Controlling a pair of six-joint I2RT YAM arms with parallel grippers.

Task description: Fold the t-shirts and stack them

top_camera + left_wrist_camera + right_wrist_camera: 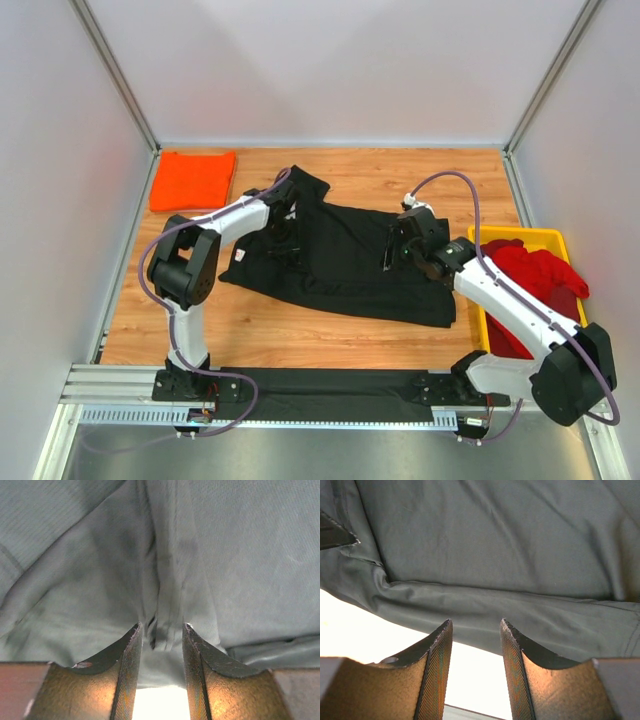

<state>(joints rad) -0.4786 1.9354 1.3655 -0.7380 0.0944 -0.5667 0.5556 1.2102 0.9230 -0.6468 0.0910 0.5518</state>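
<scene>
The black cloth t-shirt (pixel 345 270) lies spread on the wooden tabletop (pixel 300 340). The left gripper (pixel 161 626) and the right gripper (pixel 475 622) both hang over it, fingers apart, holding nothing.

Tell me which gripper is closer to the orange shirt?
Left. The left gripper is over the black shirt near the orange shirt; the right gripper is far off, by the yellow tray.
</scene>
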